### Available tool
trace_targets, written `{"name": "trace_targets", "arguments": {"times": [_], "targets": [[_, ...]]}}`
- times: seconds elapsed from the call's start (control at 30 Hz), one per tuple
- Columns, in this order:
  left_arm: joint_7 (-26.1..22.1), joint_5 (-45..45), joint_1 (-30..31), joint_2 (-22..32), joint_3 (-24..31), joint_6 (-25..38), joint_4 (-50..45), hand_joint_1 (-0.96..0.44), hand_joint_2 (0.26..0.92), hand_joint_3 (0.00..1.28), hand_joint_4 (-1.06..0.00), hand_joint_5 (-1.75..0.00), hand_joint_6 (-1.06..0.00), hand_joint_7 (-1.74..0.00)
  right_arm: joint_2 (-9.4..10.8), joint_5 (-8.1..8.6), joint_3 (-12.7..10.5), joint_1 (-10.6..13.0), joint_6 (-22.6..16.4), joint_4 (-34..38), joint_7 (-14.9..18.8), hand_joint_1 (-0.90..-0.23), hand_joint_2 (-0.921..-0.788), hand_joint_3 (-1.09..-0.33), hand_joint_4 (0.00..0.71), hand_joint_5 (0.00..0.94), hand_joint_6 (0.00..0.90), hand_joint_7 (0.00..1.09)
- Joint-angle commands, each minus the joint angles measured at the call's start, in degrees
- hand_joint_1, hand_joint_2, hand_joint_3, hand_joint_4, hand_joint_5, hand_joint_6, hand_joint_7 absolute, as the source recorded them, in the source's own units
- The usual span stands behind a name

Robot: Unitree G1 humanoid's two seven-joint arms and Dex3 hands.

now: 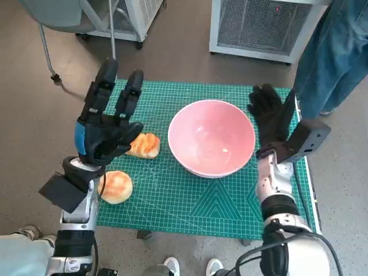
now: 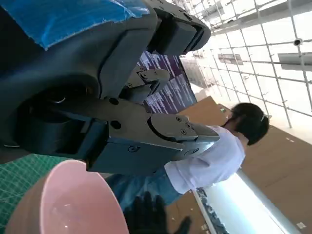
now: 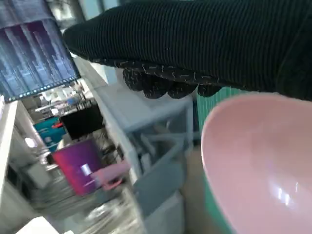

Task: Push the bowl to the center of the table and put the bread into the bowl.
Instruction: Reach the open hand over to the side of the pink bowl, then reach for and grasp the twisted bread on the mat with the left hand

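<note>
The pink bowl [image 1: 211, 137] stands empty near the middle of the green cutting mat [image 1: 172, 195]; it also shows as a pink rim [image 2: 73, 200] and as a pink curve [image 3: 253, 161]. One bread roll [image 1: 145, 145] lies just left of the bowl, and a second roll [image 1: 117, 186] sits nearer the mat's front left edge. My left hand [image 1: 106, 123] hovers open above the left part of the mat, fingers stretched up toward the mat's far left edge. My right hand [image 1: 271, 114] is open beside the bowl's right rim, fingers spread and raised; whether it touches the bowl is unclear.
A person in blue jeans [image 1: 328, 63] stands at the table's far right corner; a person in a white top [image 2: 209, 156] shows in the left wrist view. A white cabinet [image 1: 259, 26] and a chair base [image 1: 54, 75] stand beyond the table. Feet [image 1: 190, 265] are near the front edge.
</note>
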Motion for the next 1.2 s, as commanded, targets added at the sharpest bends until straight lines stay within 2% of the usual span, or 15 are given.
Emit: {"name": "trace_targets", "arguments": {"times": [0.03, 0.1, 0.17, 0.23, 0.37, 0.5, 0.6, 0.73, 0.87, 1.2], "targets": [[0.0, 1.5, -0.2, 3.2, 1.3, -1.1, 1.2, -0.07, 0.921, 0.17, -0.20, 0.00, -0.27, 0.00, -2.5, -4.97, 3.4, 2.5, -6.4, -3.2, -3.1, -0.533, -0.921, -0.871, 0.159, 0.008, 0.074, 0.44], [0.5, 6.1, -1.8, 7.4, 1.2, -2.2, 3.5, -0.08, 0.921, 0.17, -0.19, 0.00, -0.26, 0.00, -3.9, -7.55, 5.4, 4.1, -11.0, -7.7, -3.1, -0.564, -0.921, -0.858, 0.161, 0.008, 0.073, 0.44], [1.3, 11.3, -3.2, 11.5, 0.7, -3.6, 5.4, -0.07, 0.921, 0.16, -0.18, 0.00, -0.25, 0.00, -4.9, -9.25, 6.8, 5.7, -14.1, -12.3, -3.0, -0.585, -0.921, -0.853, 0.163, 0.006, 0.057, 0.47], [2.0, 14.4, -4.1, 13.6, 0.3, -4.7, 6.7, -0.07, 0.921, 0.14, -0.16, 0.00, -0.25, 0.00, -5.3, -10.05, 7.6, 6.7, -15.2, -15.2, -3.2, -0.598, -0.921, -0.851, 0.168, 0.007, 0.046, 0.49], [1.8, 25.6, -7.6, 22.6, -2.9, -6.3, 8.1, -0.08, 0.908, 0.08, -0.11, 0.00, -0.21, 0.00, -7.4, -11.99, 9.2, 10.6, -17.6, -26.3, -2.4, -0.622, -0.921, -0.855, 0.179, 0.010, 0.013, 0.54], [0.4, 29.2, -9.9, 26.7, -5.2, -6.7, 8.8, -0.09, 0.874, 0.03, -0.06, 0.00, -0.20, 0.00, -8.4, -13.47, 10.3, 13.1, -17.0, -32.8, -2.9, -0.625, -0.921, -0.851, 0.193, 0.015, 0.002, 0.58], [-4.6, 28.7, -12.1, 29.3, -7.2, -4.8, 8.6, -0.08, 0.850, 0.01, -0.05, 0.00, -0.20, -0.01, -9.7, -17.70, 10.6, 15.1, -16.4, -37.9, -5.6, -0.619, -0.921, -0.840, 0.200, 0.017, 0.000, 0.59], [-9.1, 27.2, -13.6, 30.7, -8.9, -2.4, 8.1, -0.06, 0.829, 0.00, -0.05, 0.00, -0.22, -0.01, -10.2, -21.24, 10.9, 17.0, -14.9, -42.3, -8.4, -0.620, -0.921, -0.828, 0.204, 0.018, -0.001, 0.60], [-12.8, 27.7, -15.1, 32.1, -10.6, -0.3, 7.0, -0.03, 0.821, 0.00, -0.06, 0.00, -0.21, -0.01, -10.3, -22.31, 11.2, 18.8, -13.5, -46.2, -9.3, -0.619, -0.921, -0.826, 0.205, 0.018, -0.001, 0.61], [-17.6, 34.5, -19.3, 32.5, -17.3, 3.2, 7.1, 0.00, 0.800, 0.00, -0.04, 0.00, -0.19, 0.00, -9.9, -20.69, 12.1, 20.9, -12.4, -51.2, -8.5, -0.600, -0.921, -0.844, 0.205, 0.016, -0.001, 0.63]]}}
